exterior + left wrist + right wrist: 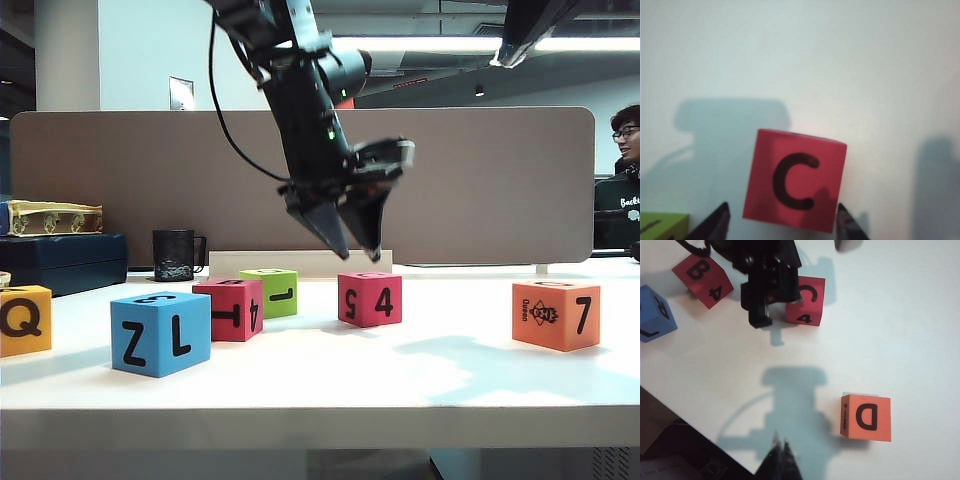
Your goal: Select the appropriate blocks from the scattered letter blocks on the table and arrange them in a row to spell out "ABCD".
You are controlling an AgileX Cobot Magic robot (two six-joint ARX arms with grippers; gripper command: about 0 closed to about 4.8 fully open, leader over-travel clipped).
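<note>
The pink-red cube shows 5 and 4 in the exterior view and a C on top. My left gripper hangs just above it, open, one fingertip off each side of the cube, not touching it. The red cube, with B on top, stands left of it. At the table's right sits the orange cube, D on top. The yellow-orange Q cube is at the far left. My right gripper is shut and empty, high over the table near the orange cube.
A blue cube stands front left and a lime-green cube behind the red one. A black mug, a dark box and a beige partition line the back. A person sits at far right.
</note>
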